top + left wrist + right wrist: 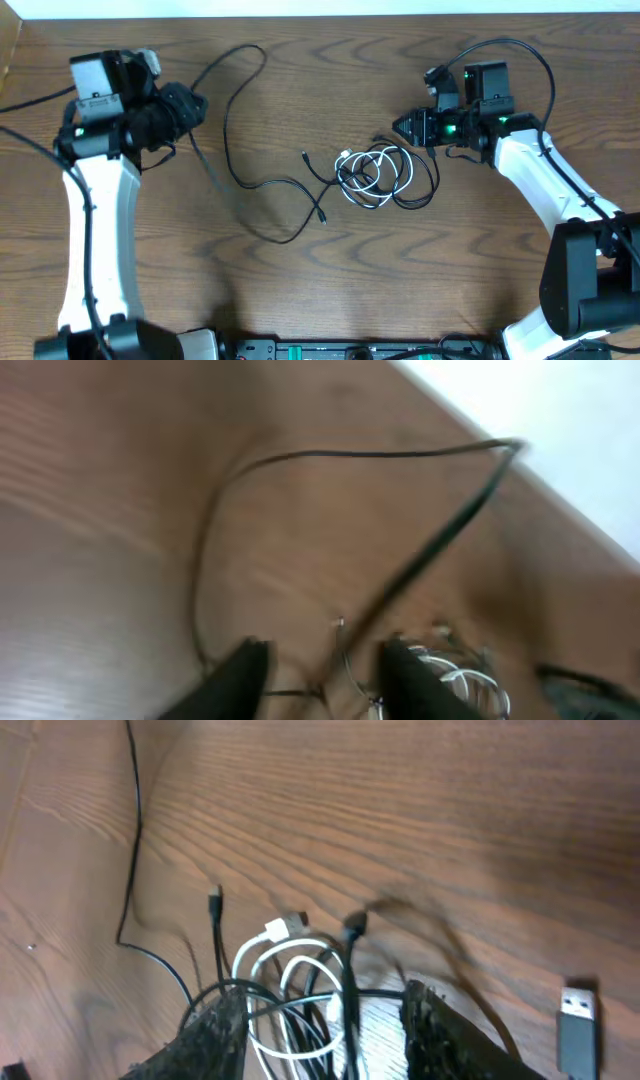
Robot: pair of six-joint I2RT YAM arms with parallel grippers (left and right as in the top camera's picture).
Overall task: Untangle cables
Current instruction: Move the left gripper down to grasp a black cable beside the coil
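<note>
A tangle of cables [380, 175], a coiled white cord wound with thin black cords, lies on the table right of centre. One long black cable [232, 140] loops from the top left down to a plug end [322, 216]. My right gripper [403, 128] is open just right of the tangle; in the right wrist view its fingers [325, 1030] straddle the white coil [290, 975] without closing on it. My left gripper [192, 105] is open at the far left; in the blurred left wrist view [325, 680] the long black cable [350, 455] runs between its fingers.
A black USB plug [578, 1020] lies right of the right fingers. A white plug end [285, 928] and small black plug ends [215, 895] point away from the tangle. The table's far edge [560, 470] borders a white surface.
</note>
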